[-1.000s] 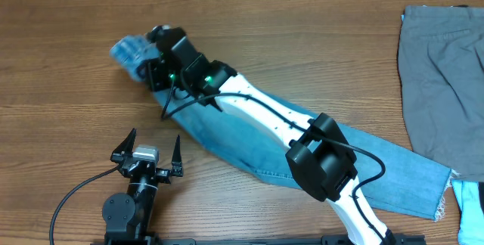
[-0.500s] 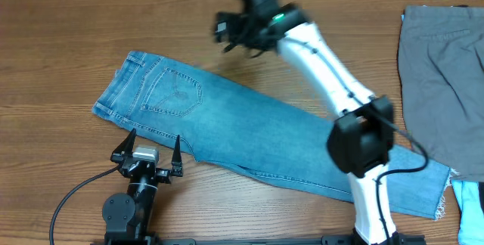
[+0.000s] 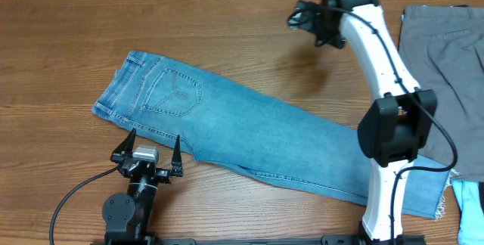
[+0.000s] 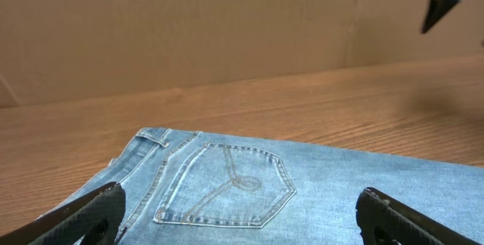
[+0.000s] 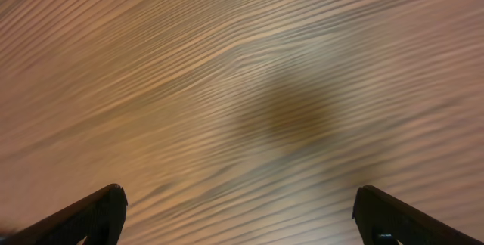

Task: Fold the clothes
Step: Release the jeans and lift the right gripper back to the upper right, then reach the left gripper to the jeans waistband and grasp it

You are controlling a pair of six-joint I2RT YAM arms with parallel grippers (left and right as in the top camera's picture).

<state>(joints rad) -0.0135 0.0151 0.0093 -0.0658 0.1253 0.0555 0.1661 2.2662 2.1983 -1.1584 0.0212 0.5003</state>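
Note:
The light blue jeans [image 3: 257, 135] lie flat and slanted across the table, waistband at the left, leg hem at the lower right. A back pocket [image 4: 231, 188] with curved stitching faces up. My left gripper [image 3: 149, 145] rests at the near edge, just below the waistband end, open and empty; in its wrist view the left gripper [image 4: 242, 218] frames the pocket. My right gripper [image 3: 308, 20] hangs high over bare wood at the far side, apart from the jeans. It is open and empty, and the right gripper [image 5: 240, 213] sees only blurred wood grain.
A grey garment [image 3: 446, 86] lies at the right edge, with a bit of light blue cloth [image 3: 470, 211] below it. A cardboard wall [image 4: 227, 26] stands behind the table. The right arm [image 3: 389, 116] crosses over the jeans' leg.
The right gripper let go of the waistband end, which now lies spread flat. It swung from the left of the jeans to the far right side.

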